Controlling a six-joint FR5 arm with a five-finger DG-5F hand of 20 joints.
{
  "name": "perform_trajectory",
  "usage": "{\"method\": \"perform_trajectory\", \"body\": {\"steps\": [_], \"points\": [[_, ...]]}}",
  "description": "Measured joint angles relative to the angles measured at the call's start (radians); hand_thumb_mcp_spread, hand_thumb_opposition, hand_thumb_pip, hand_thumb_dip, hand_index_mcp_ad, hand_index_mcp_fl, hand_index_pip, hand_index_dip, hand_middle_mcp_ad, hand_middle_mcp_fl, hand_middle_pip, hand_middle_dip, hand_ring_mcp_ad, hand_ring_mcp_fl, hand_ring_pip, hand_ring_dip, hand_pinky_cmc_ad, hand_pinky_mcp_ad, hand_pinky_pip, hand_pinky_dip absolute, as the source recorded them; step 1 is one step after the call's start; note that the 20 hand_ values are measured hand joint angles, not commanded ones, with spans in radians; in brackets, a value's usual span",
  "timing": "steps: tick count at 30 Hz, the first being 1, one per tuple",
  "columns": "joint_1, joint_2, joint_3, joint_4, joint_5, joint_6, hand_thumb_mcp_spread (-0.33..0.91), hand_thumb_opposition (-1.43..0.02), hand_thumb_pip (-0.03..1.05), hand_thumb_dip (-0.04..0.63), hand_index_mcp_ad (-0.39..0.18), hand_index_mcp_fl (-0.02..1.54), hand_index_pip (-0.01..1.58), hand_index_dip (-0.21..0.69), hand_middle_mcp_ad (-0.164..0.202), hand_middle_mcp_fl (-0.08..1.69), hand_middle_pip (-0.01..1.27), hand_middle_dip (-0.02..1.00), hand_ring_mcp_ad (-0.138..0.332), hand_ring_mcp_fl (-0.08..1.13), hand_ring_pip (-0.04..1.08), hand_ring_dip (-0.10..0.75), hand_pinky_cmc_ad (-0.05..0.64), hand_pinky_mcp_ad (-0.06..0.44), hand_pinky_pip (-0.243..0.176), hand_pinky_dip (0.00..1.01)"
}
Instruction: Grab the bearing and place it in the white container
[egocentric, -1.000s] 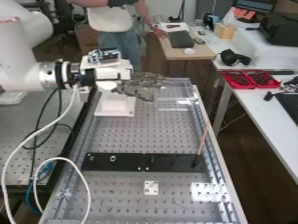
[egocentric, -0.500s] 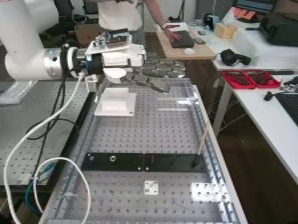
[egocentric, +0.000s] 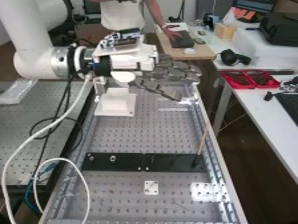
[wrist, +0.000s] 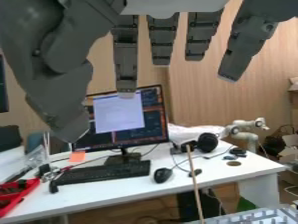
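The hand (egocentric: 169, 75) hung above the perforated bench (egocentric: 136, 135), its fingers (wrist: 125, 60) straight and spread, with nothing gripped; below the fingers and towards the bench's near end lay a black plate (egocentric: 126, 166), and on it sat a small metal ring (egocentric: 113, 158) (it looked like the bearing, though it was too small to be sure), well apart from the fingertips; the white box-like piece (egocentric: 116, 101) stood on its flat base below the fingers and towards the wrist side; a thin wooden rod (egocentric: 203, 141) leaned nearer the bench's near end than the fingers.
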Motion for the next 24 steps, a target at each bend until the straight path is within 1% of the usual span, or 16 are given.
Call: {"method": "perform_trajectory", "body": {"steps": [6,15,24], "points": [[-0.005,0.0,-0.003,0.008,-0.004,0.004,0.24,-0.8,0.7,0.237,-0.087,0.02,0.97,-0.033,0.068,0.0,0.12,0.16,0.147,0.0,0.08,0.072,0.393,0.291,-0.106,0.46],[-0.008,0.028,-0.024,0.023,-0.018,-0.003,0.24,-0.8,0.7,0.237,-0.087,0.02,0.95,-0.033,0.068,0.0,0.12,0.16,0.147,0.0,0.08,0.072,0.393,0.295,-0.106,0.46],[-0.014,0.04,-0.039,0.029,-0.031,0.008,0.24,-0.8,0.7,0.237,-0.087,0.02,0.94,-0.033,0.072,0.0,0.12,0.16,0.147,0.0,0.08,0.072,0.393,0.291,-0.106,0.46]]}}
